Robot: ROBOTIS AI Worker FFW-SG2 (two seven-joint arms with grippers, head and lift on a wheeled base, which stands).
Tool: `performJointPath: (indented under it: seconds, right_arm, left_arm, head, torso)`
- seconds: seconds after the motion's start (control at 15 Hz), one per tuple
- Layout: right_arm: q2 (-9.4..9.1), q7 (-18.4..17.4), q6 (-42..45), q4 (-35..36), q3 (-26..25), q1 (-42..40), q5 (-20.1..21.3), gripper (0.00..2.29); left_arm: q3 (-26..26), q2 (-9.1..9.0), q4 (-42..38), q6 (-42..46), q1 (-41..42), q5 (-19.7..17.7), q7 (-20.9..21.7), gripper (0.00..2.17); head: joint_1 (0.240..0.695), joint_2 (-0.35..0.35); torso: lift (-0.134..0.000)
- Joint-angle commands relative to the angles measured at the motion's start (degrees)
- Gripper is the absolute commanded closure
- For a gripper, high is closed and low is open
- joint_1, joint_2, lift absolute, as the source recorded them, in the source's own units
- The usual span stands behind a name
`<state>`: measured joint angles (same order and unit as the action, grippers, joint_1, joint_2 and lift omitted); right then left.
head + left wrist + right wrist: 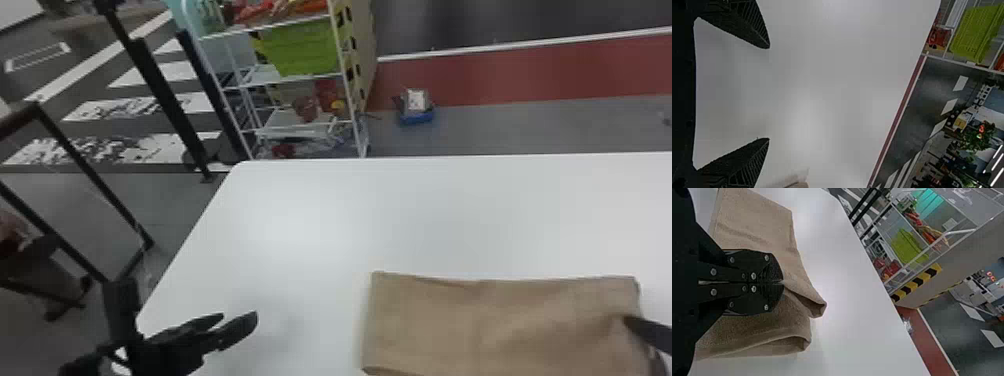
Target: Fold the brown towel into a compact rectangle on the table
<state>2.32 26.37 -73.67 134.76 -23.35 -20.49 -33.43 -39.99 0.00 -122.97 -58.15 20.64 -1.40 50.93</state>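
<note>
We see our right end effector (634,325) closed on the brown towel (480,320), pinching it near its right end in the head view, where the cloth lies folded along the near part of the worktop (310,225). Our left end effector (238,318) (fingers spread wide, gripping nothing) is over the worktop, apart from the towel.

Room, white wire rack (348,90) on grey floor (525,127).
Green basket (302,47) on rack; red floor strip (525,75) edged by white line (500,48).
</note>
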Motion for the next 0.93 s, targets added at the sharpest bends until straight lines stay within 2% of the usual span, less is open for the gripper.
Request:
performJointPath:
  seconds: [0.0,0.07,0.33,0.6,0.73,0.8,0.87]
  right_arm:
    - [-0.03,-1.0,-1.5,0.2,1.8,1.0,3.4,1.48]
    - [-0.38,-0.9,-1.5,-1.7,2.5,1.7,6.0,1.48]
    - [-0.47,-1.0,1.3,-5.4,3.7,2.6,10.2,1.48]
    - [-0.65,-3.3,5.0,-7.6,5.9,3.3,16.2,1.48]
    - [-0.56,-3.4,4.8,-8.8,6.4,3.8,16.4,1.45]
    - [-0.65,-4.0,4.8,-9.1,6.5,4.0,16.3,1.20]
    - [-0.65,-4.3,4.4,-9.0,6.6,3.9,16.1,0.75]
  left_arm:
    - [-0.2,-0.15,-0.4,-0.2,0.0,0.1,0.3,0.04]
    - [-0.4,-0.15,-0.4,-0.2,0.0,0.0,0.5,0.04]
    - [-0.7,-0.15,-0.3,-0.2,0.0,0.0,0.5,0.04]
    - [-0.9,-0.15,-0.3,0.0,0.2,0.1,0.6,0.04]
    - [-1.0,-0.15,-0.3,-0.2,0.3,0.0,0.8,0.04]
    - [-1.0,-0.15,-0.5,-0.2,0.3,0.0,0.8,0.04]
    - [-1.0,-0.15,-0.8,-0.4,0.4,0.0,0.8,0.04]
  head:
    - [0.695,0.318]
    - [0.695,0.322]
    - [0.695,0.315]
    - [0.695,0.281]
    - [0.695,0.269]
    - [0.695,0.268]
    - [0.695,0.268]
  torso:
    - [-0.124]
    - [-0.124]
    - [-0.124]
    - [-0.124]
    - [-0.124]
    - [-0.124]
    - [-0.124]
